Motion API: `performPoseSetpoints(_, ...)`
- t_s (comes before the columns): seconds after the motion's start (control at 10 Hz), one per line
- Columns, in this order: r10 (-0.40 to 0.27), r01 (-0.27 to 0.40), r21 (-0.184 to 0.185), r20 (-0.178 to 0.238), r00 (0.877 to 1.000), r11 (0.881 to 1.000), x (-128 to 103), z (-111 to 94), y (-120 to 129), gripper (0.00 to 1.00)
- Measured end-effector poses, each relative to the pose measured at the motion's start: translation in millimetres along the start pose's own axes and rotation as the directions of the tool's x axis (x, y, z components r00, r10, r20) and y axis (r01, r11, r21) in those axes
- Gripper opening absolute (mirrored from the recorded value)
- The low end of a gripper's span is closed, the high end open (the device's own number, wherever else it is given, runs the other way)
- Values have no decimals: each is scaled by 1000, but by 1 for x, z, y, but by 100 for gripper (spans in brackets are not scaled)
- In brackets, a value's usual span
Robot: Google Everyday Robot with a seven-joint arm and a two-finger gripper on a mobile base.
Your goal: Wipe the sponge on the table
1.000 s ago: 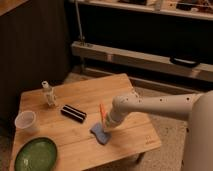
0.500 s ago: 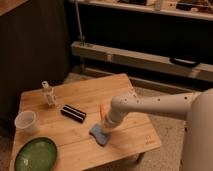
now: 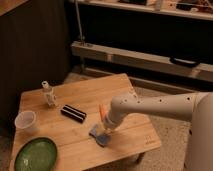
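Hovering at sponge (image 3: 97, 136) — end effector (image 3: 107, 131); orange stick (image 3: 101, 111) beside, black block (image 3: 73, 113) near.

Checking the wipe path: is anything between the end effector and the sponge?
Nothing visible does. The end effector is right at the sponge on the table. The nearest things are the orange stick just behind it and the black striped block, which lies apart from the sponge, toward the table's middle.

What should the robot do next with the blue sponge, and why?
Probably lower the open gripper around the sponge and close on it. The tool is open just above the sponge, which lies flat on the table, so it looks ready to grip it. The orange stick sits just behind, so I'd steer away from it.
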Motion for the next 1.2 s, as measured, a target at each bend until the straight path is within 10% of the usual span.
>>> performPoseSetpoints(0.6,-155,157,-39,38,987,987,-2,-2,17,78)
performPoseSetpoints(1.2,-229,229,-24,-36,973,973,-1,22,41,75)
